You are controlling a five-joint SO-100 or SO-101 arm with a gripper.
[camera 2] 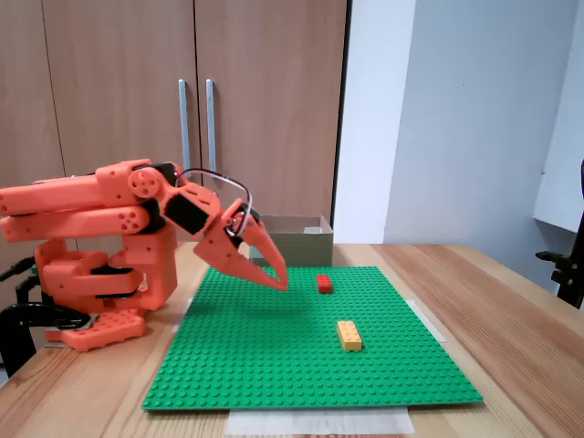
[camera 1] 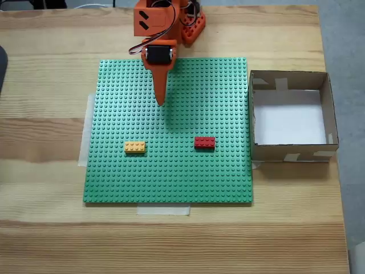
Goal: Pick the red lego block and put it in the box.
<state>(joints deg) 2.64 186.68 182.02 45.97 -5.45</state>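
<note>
The red lego block (camera 1: pixel 205 142) (camera 2: pixel 324 283) lies flat on the green studded baseplate (camera 1: pixel 188 177) (camera 2: pixel 274 356). The box (camera 1: pixel 321 149) (camera 2: pixel 301 242), brown cardboard with a white floor, stands off the plate's right edge in a fixed view from above; nothing lies in it. My orange gripper (camera 1: pixel 161 101) (camera 2: pixel 279 284) hangs over the plate's far half, its jaws together with nothing between them, tip pointing down. It is well short of the red block, which lies nearer the front and to the right in a fixed view from above.
A yellow-orange brick (camera 1: pixel 135 147) (camera 2: pixel 349 335) lies on the plate left of the red one. The arm's orange base (camera 1: pixel 191 25) (camera 2: pixel 100 292) sits at the table's far edge. Pale tape holds the plate to the wooden table (camera 1: pixel 45 228).
</note>
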